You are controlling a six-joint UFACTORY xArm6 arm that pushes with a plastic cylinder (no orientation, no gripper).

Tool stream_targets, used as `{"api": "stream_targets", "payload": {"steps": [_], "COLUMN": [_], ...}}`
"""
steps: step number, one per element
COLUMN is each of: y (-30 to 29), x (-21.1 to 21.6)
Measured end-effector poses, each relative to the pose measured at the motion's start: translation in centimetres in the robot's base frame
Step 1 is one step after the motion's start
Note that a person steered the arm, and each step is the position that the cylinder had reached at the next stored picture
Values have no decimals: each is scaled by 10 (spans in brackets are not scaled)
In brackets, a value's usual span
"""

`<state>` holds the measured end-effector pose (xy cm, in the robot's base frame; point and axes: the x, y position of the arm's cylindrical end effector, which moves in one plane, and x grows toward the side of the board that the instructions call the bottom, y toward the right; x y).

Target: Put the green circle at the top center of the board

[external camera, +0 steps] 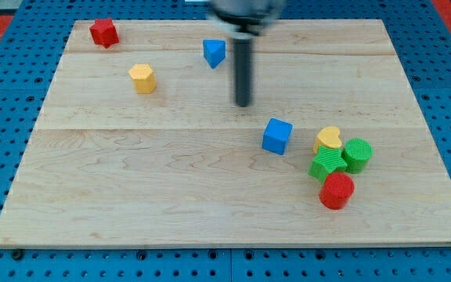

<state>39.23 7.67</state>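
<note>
Current point: my tip (244,103) is moving over bare wood in the upper middle of the board (171,196), touching no block.
Gripper: none fitted, only the rod, so nothing is spread or pinched.
Green circle (358,154): lower right, well apart from my tip, touching the green star-like block (326,165) on its left.
Cluster: yellow heart (329,139) just above the green pair; red cylinder (337,191) just below.
Blue cube (277,135): between my tip and the cluster.
Blue triangular block (214,52): just left of the rod.
Yellow hexagon (142,78): upper left.
Red block (103,33): top left corner.
Containers: none; blocks lie on the board.
</note>
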Motion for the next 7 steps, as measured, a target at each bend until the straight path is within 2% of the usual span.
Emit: {"api": "stream_targets", "payload": {"steps": [1,2,3,4,5,6,7], "y": [144,232,150,132,143,161,203], "x": [21,111,173,123,80,98,134]}}
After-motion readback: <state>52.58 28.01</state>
